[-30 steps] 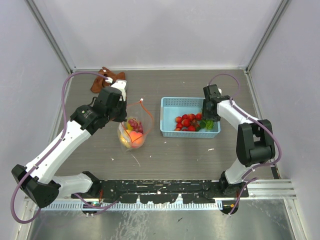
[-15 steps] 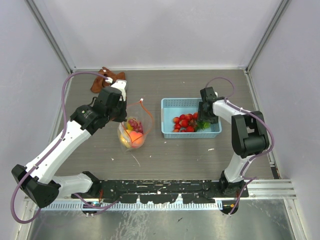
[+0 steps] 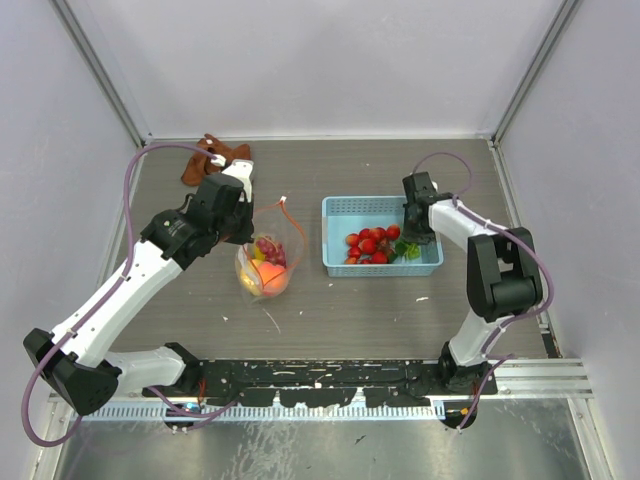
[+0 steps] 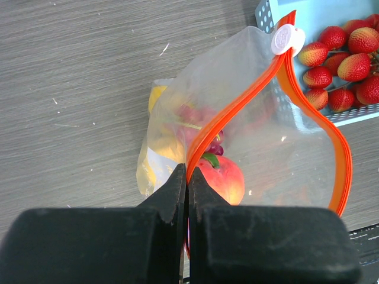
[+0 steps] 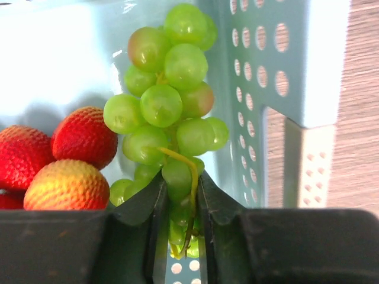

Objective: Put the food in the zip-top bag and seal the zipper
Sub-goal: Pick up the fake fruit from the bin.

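Note:
The clear zip-top bag (image 3: 266,262) (image 4: 249,124) stands open on the table, its orange-red zipper (image 4: 237,112) with a white slider tab (image 4: 284,40) spread wide. Inside lie a peach (image 4: 224,177), yellow pieces (image 4: 163,139) and purple grapes (image 4: 214,149). My left gripper (image 3: 243,228) (image 4: 188,177) is shut on the bag's zipper edge. My right gripper (image 3: 412,232) (image 5: 180,186) is shut on the green grape bunch (image 5: 169,106) inside the light-blue basket (image 3: 340,212), next to red strawberries (image 3: 372,243) (image 5: 83,136).
A brown cloth (image 3: 212,155) lies at the back left. The basket's perforated wall (image 5: 278,65) stands just right of the grapes. More strawberries (image 4: 343,65) show in the basket at the left wrist view's upper right. Grey walls enclose the table.
My right gripper has shifted slightly within the basket's right end, around the green grapes. The left arm and the bag have not moved.

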Controlling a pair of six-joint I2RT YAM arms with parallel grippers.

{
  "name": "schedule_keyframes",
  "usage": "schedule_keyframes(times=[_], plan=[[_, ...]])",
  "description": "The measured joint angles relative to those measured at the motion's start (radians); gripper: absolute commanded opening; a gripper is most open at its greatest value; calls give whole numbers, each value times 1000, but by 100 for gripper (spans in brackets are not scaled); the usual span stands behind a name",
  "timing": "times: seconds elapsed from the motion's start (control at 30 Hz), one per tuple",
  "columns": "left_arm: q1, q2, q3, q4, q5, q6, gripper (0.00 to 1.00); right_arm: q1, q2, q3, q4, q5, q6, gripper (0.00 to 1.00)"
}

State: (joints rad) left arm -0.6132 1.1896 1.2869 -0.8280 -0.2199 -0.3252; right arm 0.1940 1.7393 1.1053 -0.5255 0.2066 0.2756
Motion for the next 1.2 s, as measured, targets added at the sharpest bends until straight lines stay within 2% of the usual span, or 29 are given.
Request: schedule_keyframes(times=[0.23, 0.8, 0.93, 1.2], plan=[[0, 0, 0, 0, 1, 0, 0, 0, -112, 19, -60, 21, 0, 14], [0, 0, 0, 0, 8, 0, 0, 34, -334, 200, -207, 26, -15, 13], [0, 0, 0, 0, 10, 0, 0, 84, -358, 262, -233, 24, -23, 13], [0, 0, 0, 0, 15, 0, 0, 274, -372, 388, -274, -44, -30, 12]])
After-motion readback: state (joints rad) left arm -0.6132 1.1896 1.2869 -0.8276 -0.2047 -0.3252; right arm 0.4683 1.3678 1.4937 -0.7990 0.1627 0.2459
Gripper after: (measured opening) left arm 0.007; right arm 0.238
